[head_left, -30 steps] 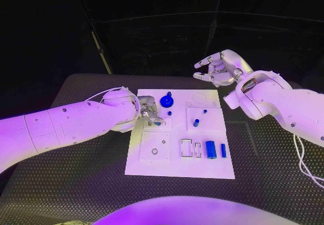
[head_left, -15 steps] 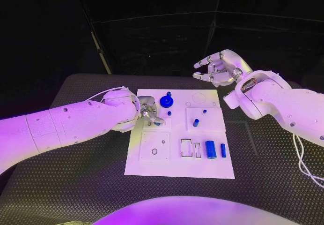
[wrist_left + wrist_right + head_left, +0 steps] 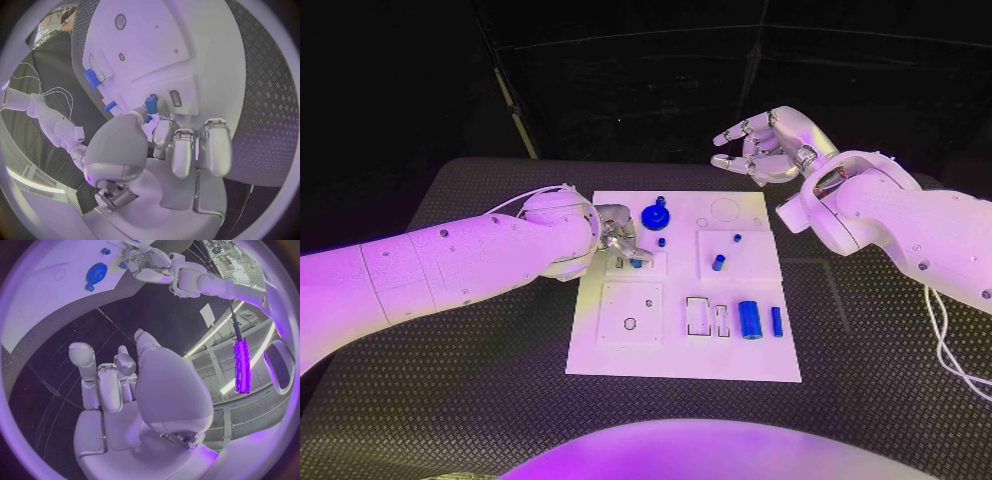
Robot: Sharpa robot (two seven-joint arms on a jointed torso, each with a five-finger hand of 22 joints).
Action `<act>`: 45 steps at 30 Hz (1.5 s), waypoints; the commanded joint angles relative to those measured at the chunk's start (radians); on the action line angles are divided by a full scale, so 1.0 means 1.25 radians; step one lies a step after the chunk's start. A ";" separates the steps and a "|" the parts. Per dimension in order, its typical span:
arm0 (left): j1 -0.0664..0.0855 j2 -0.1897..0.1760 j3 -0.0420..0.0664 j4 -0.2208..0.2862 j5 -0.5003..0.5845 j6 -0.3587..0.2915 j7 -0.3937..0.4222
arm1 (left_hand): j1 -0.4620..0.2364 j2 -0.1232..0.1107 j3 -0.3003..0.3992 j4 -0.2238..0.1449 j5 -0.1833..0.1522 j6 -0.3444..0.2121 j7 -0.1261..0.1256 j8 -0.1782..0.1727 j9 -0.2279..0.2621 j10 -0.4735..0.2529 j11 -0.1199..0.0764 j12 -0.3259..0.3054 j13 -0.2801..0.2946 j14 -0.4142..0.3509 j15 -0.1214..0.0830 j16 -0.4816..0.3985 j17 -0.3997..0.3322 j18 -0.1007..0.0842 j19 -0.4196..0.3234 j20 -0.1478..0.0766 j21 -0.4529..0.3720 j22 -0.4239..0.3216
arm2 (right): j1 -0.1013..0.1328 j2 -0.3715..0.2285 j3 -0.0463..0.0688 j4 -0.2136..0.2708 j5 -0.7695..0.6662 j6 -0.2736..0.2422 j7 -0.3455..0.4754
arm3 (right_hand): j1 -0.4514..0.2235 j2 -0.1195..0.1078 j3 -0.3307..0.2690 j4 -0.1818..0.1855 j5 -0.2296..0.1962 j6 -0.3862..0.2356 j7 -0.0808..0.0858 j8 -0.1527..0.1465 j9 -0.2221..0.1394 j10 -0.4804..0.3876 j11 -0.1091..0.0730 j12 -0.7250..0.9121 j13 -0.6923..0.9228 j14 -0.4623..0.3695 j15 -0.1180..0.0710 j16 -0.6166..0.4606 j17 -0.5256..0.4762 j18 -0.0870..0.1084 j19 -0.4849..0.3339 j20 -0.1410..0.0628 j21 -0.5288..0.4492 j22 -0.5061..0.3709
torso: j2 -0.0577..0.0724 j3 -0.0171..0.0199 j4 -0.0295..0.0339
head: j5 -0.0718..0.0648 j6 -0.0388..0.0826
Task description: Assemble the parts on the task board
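Left hand (image 3: 620, 240) low over white flat task board (image 3: 632, 355), fingers pinching small blue peg (image 3: 150, 104). Right hand (image 3: 769, 146) raised, fingers curled apart, holding nothing. Round blue gear (image 3: 656, 215) nearby.

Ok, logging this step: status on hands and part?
Left hand pinches small blue part over task board. Right hand open, raised beyond the board. Nothing in the way.
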 commanded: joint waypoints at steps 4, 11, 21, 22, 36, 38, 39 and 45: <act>-0.003 0.006 -0.002 -0.003 0.003 0.020 -0.005 | -0.015 0.003 -0.015 -0.001 0.004 0.002 0.003 0.000 0.004 0.005 0.000 0.003 0.000 0.084 -0.006 0.002 0.211 -0.013 0.008 -0.001 0.007 0.053 | 0.001 0.000 0.001 0.001 -0.001 0.003 0.008 | -0.005 0.001 -0.005 0.001 0.005 0.003 0.001 0.004 -0.001 -0.006 0.002 -0.005 -0.002 0.037 -0.003 -0.007 0.015 0.005 -0.007 0.000 -0.005 -0.003 | 0.000 -0.0002 -0.0002 | -0.002 -0.001; -0.003 0.007 -0.002 -0.005 0.003 0.025 -0.005 | -0.021 0.007 -0.025 -0.002 0.005 0.008 -0.001 0.005 0.010 0.010 -0.003 0.009 0.008 0.084 -0.008 0.002 0.211 -0.014 0.011 -0.002 0.010 0.059 | 0.001 -0.001 0.001 0.002 -0.001 0.004 0.007 | -0.006 0.001 -0.005 0.001 0.006 0.003 0.001 0.004 -0.001 -0.007 0.002 -0.005 -0.002 0.037 -0.003 -0.008 0.013 0.005 -0.008 0.000 -0.006 -0.005 | 0.000 -0.0002 0.0000 | -0.003 -0.001; -0.003 0.006 -0.002 -0.006 0.003 0.034 -0.006 | -0.028 0.011 -0.037 -0.001 0.005 0.014 -0.004 0.013 0.020 0.015 -0.006 0.016 0.015 0.084 -0.010 0.002 0.211 -0.016 0.015 -0.004 0.014 0.066 | 0.001 -0.001 0.001 0.001 -0.001 0.005 0.007 | -0.007 0.002 -0.006 0.001 0.006 0.003 0.001 0.004 -0.001 -0.008 0.002 -0.006 -0.004 0.036 -0.003 -0.010 0.010 0.006 -0.010 0.000 -0.008 -0.009 | -0.001 -0.0009 0.0009 | -0.003 -0.002; -0.003 0.005 -0.002 -0.006 0.003 0.035 -0.006 | -0.029 0.012 -0.039 -0.001 0.005 0.015 -0.005 0.015 0.021 0.016 -0.007 0.017 0.016 0.084 -0.011 0.002 0.211 -0.016 0.016 -0.005 0.015 0.067 | 0.001 -0.001 0.001 0.001 -0.001 0.005 0.007 | -0.007 0.002 -0.006 0.001 0.006 0.003 0.001 0.004 -0.001 -0.008 0.002 -0.006 -0.004 0.036 -0.003 -0.010 0.010 0.006 -0.010 0.000 -0.008 -0.009 | -0.001 -0.0009 0.0009 | -0.003 -0.002; -0.003 0.001 -0.002 -0.002 0.003 0.046 -0.007 | -0.035 0.017 -0.051 -0.002 0.005 0.020 -0.010 0.025 0.034 0.022 -0.011 0.024 0.024 0.084 -0.014 0.002 0.211 -0.018 0.020 -0.007 0.020 0.075 | 0.001 0.000 0.001 0.001 -0.001 0.007 0.007 | -0.007 0.002 -0.006 0.001 0.006 0.003 0.001 0.004 -0.001 -0.008 0.002 -0.006 -0.004 0.036 -0.003 -0.010 0.010 0.006 -0.011 0.000 -0.009 -0.010 | 0.000 -0.0008 0.0006 | -0.001 -0.004; -0.002 0.001 -0.002 -0.003 0.003 0.047 -0.007 | -0.035 0.017 -0.051 -0.002 0.005 0.020 -0.010 0.025 0.034 0.022 -0.011 0.024 0.024 0.084 -0.014 0.002 0.211 -0.018 0.020 -0.007 0.020 0.075 | 0.001 0.000 0.001 0.001 -0.001 0.007 0.007 | -0.008 0.002 -0.007 0.001 0.006 0.003 0.001 0.004 -0.001 -0.008 0.002 -0.007 -0.004 0.035 -0.003 -0.011 0.009 0.006 -0.011 0.000 -0.010 -0.011 | 0.000 -0.0008 0.0004 | -0.001 -0.004; -0.002 0.001 -0.002 -0.003 0.003 0.047 -0.007 | -0.034 0.016 -0.052 -0.003 0.005 0.020 -0.010 0.025 0.036 0.022 -0.011 0.023 0.023 0.084 -0.014 0.002 0.211 -0.018 0.020 -0.008 0.020 0.074 | 0.001 0.000 0.001 0.001 -0.001 0.007 0.007 | -0.008 0.002 -0.007 0.001 0.006 0.003 0.001 0.004 -0.001 -0.008 0.002 -0.007 -0.004 0.035 -0.003 -0.011 0.009 0.006 -0.011 0.000 -0.010 -0.011 | 0.000 -0.0007 0.0004 | -0.001 -0.004; -0.002 0.000 -0.002 -0.005 0.003 0.051 -0.008 | -0.039 0.014 -0.060 -0.002 0.004 0.019 -0.011 0.027 0.040 0.022 -0.012 0.023 0.023 0.084 -0.015 0.002 0.211 -0.018 0.021 -0.009 0.020 0.076 | 0.001 0.000 0.001 0.001 -0.001 0.007 0.007 | -0.008 0.002 -0.007 0.001 0.006 0.003 0.001 0.004 -0.001 -0.008 0.002 -0.007 -0.004 0.035 -0.003 -0.011 0.009 0.006 -0.011 0.000 -0.010 -0.011 | 0.000 -0.0006 0.0007 | -0.001 -0.005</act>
